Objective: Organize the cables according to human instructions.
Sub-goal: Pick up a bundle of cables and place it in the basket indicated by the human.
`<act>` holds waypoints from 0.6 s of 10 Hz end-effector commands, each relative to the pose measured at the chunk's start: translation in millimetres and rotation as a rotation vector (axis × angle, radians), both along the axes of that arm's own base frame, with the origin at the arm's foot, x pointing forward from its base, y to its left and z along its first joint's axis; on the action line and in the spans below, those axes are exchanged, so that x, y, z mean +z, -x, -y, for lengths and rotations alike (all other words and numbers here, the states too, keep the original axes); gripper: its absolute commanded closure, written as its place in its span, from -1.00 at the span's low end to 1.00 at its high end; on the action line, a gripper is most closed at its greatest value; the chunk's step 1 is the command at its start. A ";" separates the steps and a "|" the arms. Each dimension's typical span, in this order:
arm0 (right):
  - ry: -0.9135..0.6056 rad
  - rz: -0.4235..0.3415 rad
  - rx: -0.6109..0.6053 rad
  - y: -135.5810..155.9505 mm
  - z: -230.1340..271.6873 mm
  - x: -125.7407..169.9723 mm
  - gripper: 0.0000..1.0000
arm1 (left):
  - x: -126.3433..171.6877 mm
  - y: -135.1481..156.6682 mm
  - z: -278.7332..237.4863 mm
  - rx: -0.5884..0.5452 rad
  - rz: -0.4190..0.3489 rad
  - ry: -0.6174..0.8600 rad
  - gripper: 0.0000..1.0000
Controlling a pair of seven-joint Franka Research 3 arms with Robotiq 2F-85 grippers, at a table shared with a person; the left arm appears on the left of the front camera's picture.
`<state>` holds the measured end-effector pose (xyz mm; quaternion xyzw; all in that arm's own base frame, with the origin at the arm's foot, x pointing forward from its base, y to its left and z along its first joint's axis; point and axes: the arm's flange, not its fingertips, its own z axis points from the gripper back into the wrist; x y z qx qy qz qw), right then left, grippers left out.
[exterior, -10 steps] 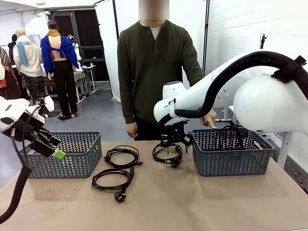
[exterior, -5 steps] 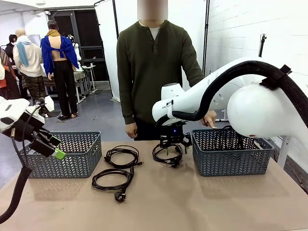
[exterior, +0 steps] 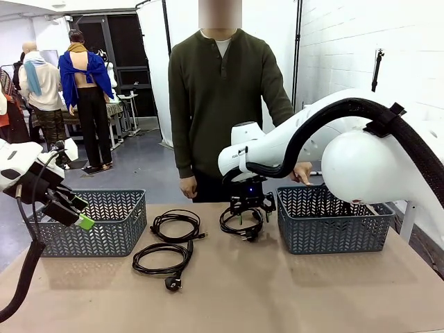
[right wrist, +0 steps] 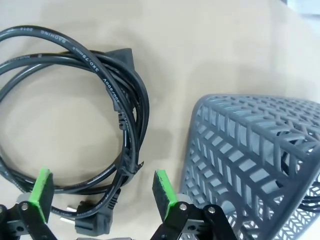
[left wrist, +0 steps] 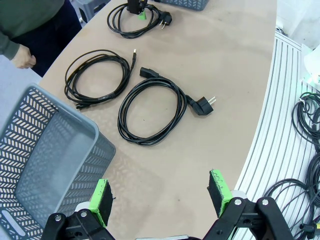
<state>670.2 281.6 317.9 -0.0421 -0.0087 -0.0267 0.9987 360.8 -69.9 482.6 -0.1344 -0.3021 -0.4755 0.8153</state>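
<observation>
Hovering my right end effector (exterior: 248, 207), jaws wide and empty, over the coiled cable (exterior: 239, 225) just left of the right basket (exterior: 333, 232)
A far coil (exterior: 175, 225) and a near coil (exterior: 161, 258) lie apart on the surface (exterior: 277, 291), right of the left basket (exterior: 90, 232), near which my left end effector (exterior: 78, 211) hangs open and empty; I judge these cords light, limp and rubbery, so a pinch on one strand would let the loops sag and unwind, and I'd close across the bundled strands at the rim, clear of the heavier plug (right wrist: 95, 220)

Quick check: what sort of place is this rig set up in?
Probably a robotics lab or workshop: a white brick wall, the right arm over a plain table, and spare cables heaped beside it.
</observation>
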 end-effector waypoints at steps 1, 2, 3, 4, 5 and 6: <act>-0.003 -0.014 -0.018 -10.0 -0.3 -1.7 -1.00 | -1.9 -2.6 -3.2 -0.023 0.004 0.010 -1.00; -0.008 -0.019 -0.016 -10.7 0.8 -4.5 -1.00 | -1.9 -2.6 -3.2 -0.023 0.004 0.010 -1.00; -0.017 -0.025 -0.010 -11.7 0.4 -7.3 -1.00 | -1.9 -2.6 -3.2 -0.023 0.004 0.010 -1.00; -0.015 -0.021 -0.001 -12.3 -0.9 -9.0 -1.00 | -1.9 -2.6 -3.2 -0.023 0.004 0.010 -1.00; -0.018 -0.023 0.005 -13.2 -1.3 -11.0 -1.00 | -1.9 -2.6 -3.2 -0.023 0.004 0.010 -1.00; -0.018 -0.025 0.009 -15.0 -0.8 -13.5 -1.00 | -1.9 -2.6 -3.2 -0.023 0.004 0.010 -1.00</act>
